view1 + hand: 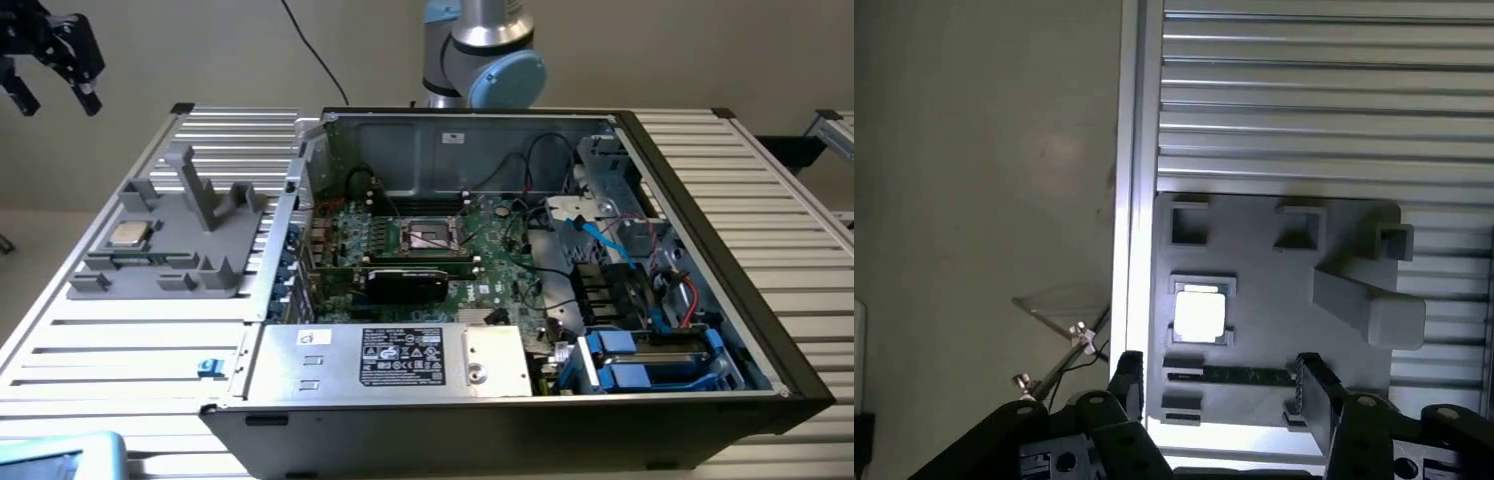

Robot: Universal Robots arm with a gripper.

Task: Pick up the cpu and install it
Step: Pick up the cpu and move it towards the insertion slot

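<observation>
cpu (128, 234) on fixture (188, 272), computer case (400, 146) beside

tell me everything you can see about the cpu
The cpu is a small flat square chip with a shiny silver-beige metal top, glaring bright in the wrist view. It lies flat, face up, in a square recess of the grey plastic fixture on the slatted table, outside the computer case. Nothing grips it; the open gripper hangs above, apart.
</observation>
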